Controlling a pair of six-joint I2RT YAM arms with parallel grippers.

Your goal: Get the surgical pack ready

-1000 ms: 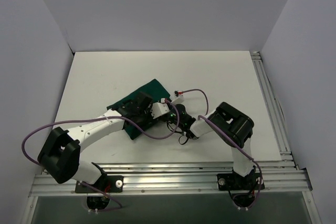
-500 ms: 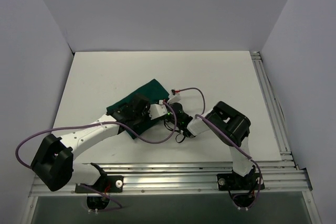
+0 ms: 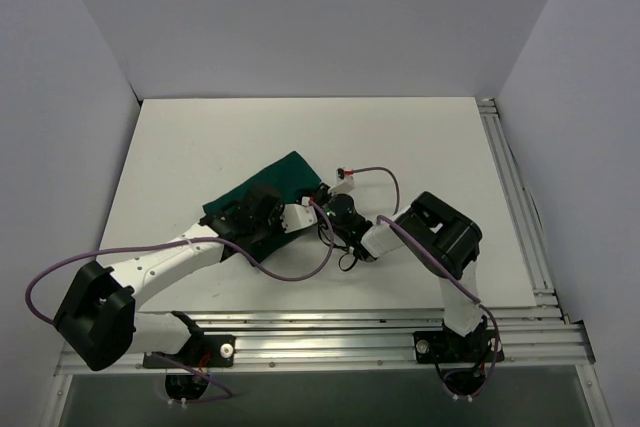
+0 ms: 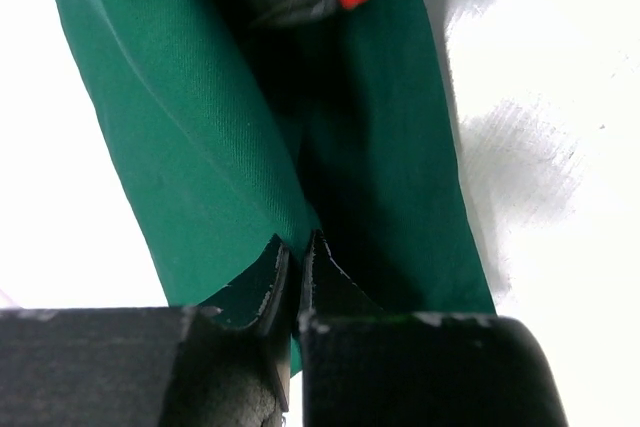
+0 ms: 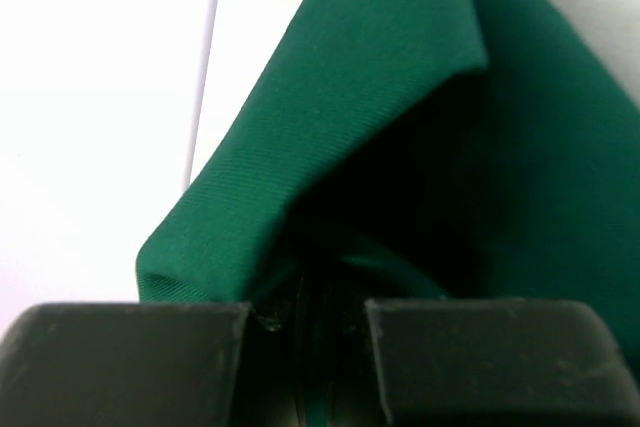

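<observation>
Top external view: the dark green drape lies bunched just left of the middle of the table, closer to the near edge than the far one. Both arms meet over its right end.

In the left wrist view, the left pincer is clenched on a raised fold of the cloth. In the right wrist view, the right pincer is likewise clamped on a tuck of green fabric, which shows in the slit between its fingers.

The main risk is probably the thin cloth. If the arms pull apart unevenly, one pinch may slip free, or it may lift only a single layer so the bundle sags open. The wrists are also very close together, so a careless swing could knock one against the other.
</observation>
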